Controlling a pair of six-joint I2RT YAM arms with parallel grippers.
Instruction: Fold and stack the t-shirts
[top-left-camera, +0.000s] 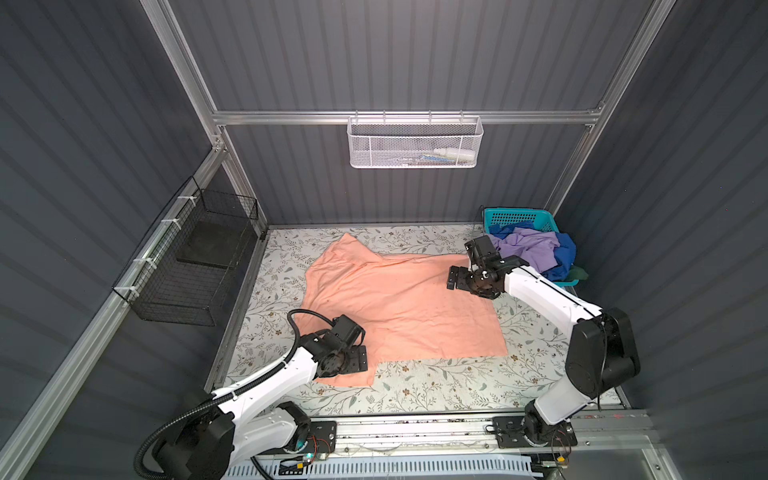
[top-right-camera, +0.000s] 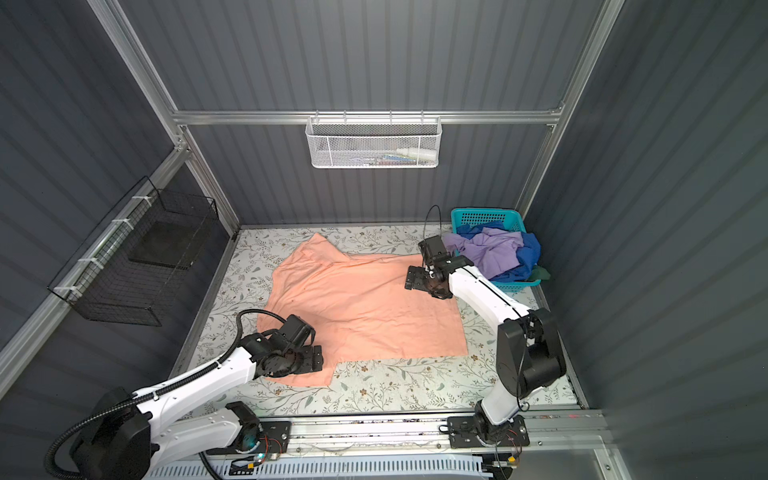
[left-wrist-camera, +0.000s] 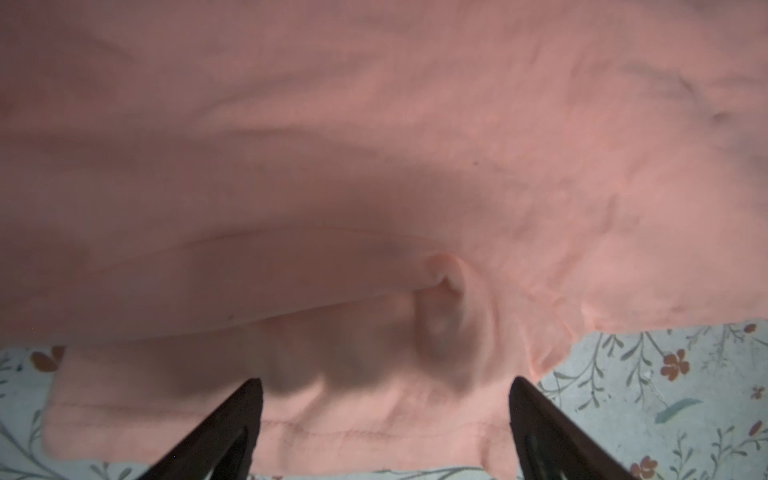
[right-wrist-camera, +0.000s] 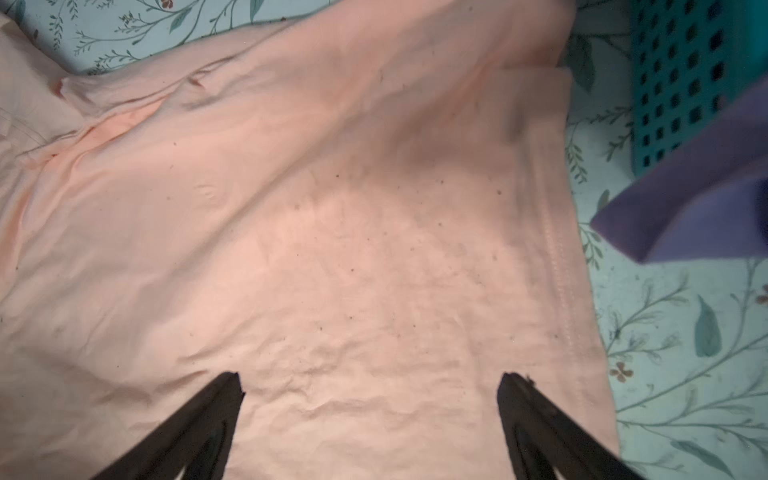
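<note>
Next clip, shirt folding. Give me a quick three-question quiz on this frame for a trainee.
1. True or false: the peach t-shirt lies folded into a neat square.
2. The lavender t-shirt is: A heaped in the teal basket; B spread flat; C folded in a stack.
3. Which holds cloth: left gripper, right gripper, or neither?
Key: 1 false, it is spread open; 2 A; 3 neither, both are open.

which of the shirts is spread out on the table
The peach-orange t-shirt: it alone lies spread on the floral table; the lavender t-shirt and the blue t-shirt sit bunched in the teal basket.
</note>
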